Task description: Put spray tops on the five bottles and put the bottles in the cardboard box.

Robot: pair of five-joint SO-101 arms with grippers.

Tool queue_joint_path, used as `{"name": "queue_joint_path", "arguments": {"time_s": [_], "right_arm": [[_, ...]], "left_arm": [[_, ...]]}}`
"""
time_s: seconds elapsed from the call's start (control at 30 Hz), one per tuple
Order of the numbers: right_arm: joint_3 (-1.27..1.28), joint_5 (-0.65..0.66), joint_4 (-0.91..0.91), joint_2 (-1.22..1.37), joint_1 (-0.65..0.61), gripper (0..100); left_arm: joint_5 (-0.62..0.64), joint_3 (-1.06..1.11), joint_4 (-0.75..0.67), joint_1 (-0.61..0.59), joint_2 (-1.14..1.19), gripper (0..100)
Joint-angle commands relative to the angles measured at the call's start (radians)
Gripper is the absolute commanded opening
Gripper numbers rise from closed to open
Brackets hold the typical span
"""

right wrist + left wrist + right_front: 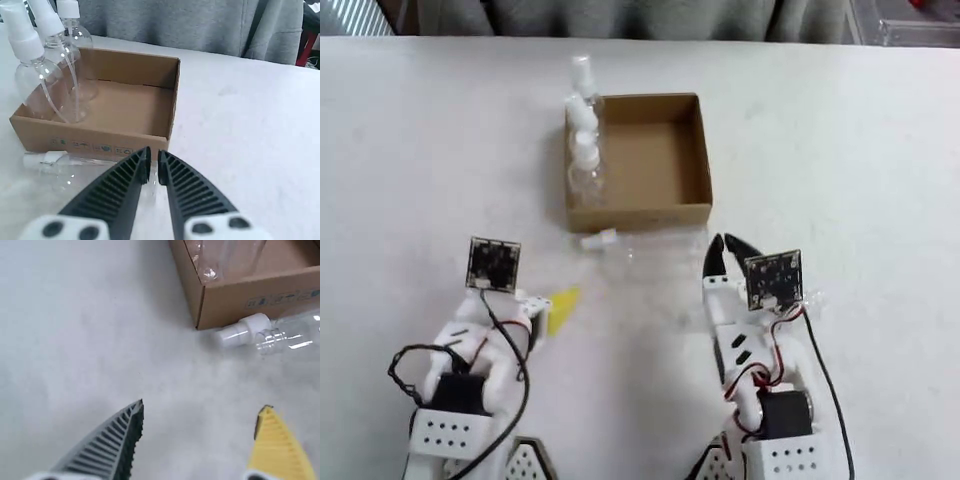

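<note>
White table (840, 150); your cardboard box (650, 215) holds upright bottles (585, 150); two other bottles lie just beside it; left gripper (201, 409) gapes; right gripper (154, 162) is pinched closed, empty.

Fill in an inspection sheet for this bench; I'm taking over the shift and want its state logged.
Surface: white table, no spills seen.
Job's things: cardboard box is open. Upright bottles with spray tops stand along its side nearer the left arm, exact count unclear. Two lying bottles, one with its spray top on, one without, are on the table in front of the box.
Clutter: nothing seen.
Grippers: left tool is open and empty, short of the lying bottles. Right tool has its fingers almost together, is empty, and faces the box front.
Cables: a black cable loops by the left arm's base. Coloured wires run along the right arm.
Surroundings: grey fabric beyond the far table edge.
</note>
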Motion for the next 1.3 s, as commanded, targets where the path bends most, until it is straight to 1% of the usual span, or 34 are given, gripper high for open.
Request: {"name": "queue_joint_path", "arguments": {"time_s": [0.0,0.1,0.13,0.2,0.33,0.37,0.47,0.57,0.67,0.77,0.9,1.0,1.1,1.17,1.27], "right_arm": [[-0.078,0.115,0.022,0.013,0.018,1.4],[-0.12,0.183,0.028,0.12,0.018,1.4],[-0.146,0.201,0.027,0.176,0.018,1.4],[-0.21,0.236,0.027,0.306,0.028,1.4],[-0.374,0.315,0.051,0.556,0.074,1.5],[-0.417,0.344,0.085,0.611,0.079,1.5],[-0.569,0.44,0.248,0.771,0.084,1.7],[-0.712,0.525,0.426,0.926,0.076,1.7],[-0.83,0.689,0.545,1.064,0.073,1.7],[-0.882,0.87,0.573,1.165,0.065,1.8],[-0.884,1.026,0.624,1.231,0.062,2.5],[-0.882,1.134,0.684,1.254,0.045,10.1],[-0.859,1.212,0.697,1.257,0.015,17.3],[-0.825,1.246,0.679,1.26,-0.016,17.9],[-0.747,1.264,0.59,1.26,-0.064,18.0]], "left_arm": [[-0.008,-0.005,0.046,-0.012,-0.042,34],[-0.009,-0.005,0.057,-0.012,-0.045,33],[-0.009,-0.005,0.057,-0.012,-0.045,31],[-0.009,-0.003,0.051,-0.012,-0.047,24],[-0.034,-0.003,0.023,-0.012,-0.048,3],[-0.061,-0.003,0.018,-0.012,-0.048,1],[-0.101,-0.003,0.029,-0.012,-0.045,7],[-0.107,-0.003,0.029,-0.012,-0.044,5],[-0.107,-0.003,0.029,-0.012,-0.044,2],[-0.107,-0.003,0.029,-0.012,-0.044,2],[-0.109,-0.003,0.029,-0.012,-0.044,2],[-0.109,-0.003,0.029,-0.012,-0.044,2],[-0.109,-0.003,0.029,-0.012,-0.044,2],[-0.11,-0.003,0.029,-0.012,-0.044,2],[-0.11,-0.003,0.029,-0.012,-0.044,2]]}}
